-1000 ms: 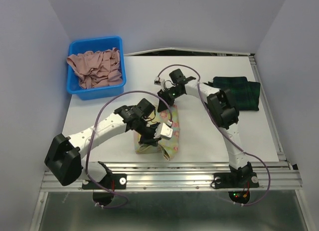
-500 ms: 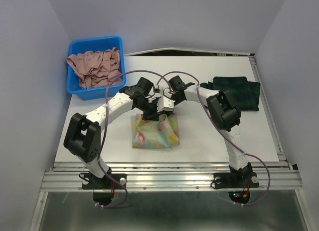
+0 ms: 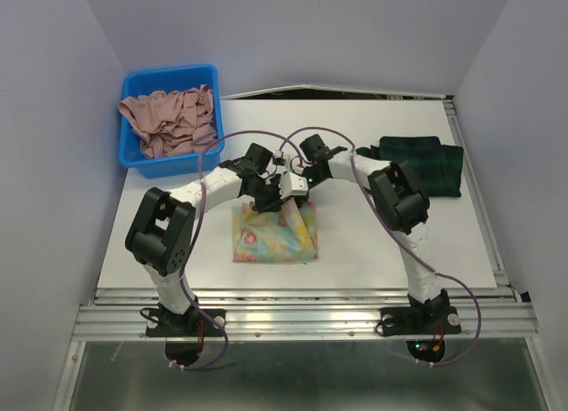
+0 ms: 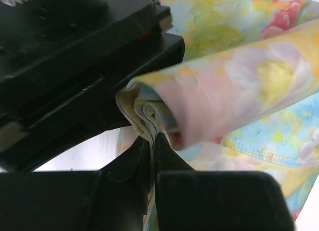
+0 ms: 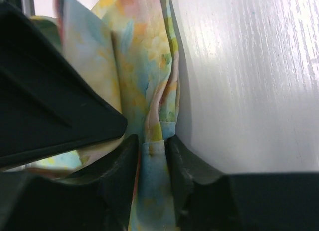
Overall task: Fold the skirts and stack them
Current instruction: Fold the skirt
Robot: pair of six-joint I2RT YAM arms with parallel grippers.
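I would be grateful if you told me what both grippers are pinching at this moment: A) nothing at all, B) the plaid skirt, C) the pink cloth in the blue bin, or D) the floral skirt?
D: each wrist view shows the left gripper and the right gripper closed on folds of the floral skirt, while the plaid skirt lies apart at the right.

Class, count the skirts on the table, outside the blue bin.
2: the floral skirt at the centre front; the plaid skirt folded at far right. Pink cloth in the bin may hide more.
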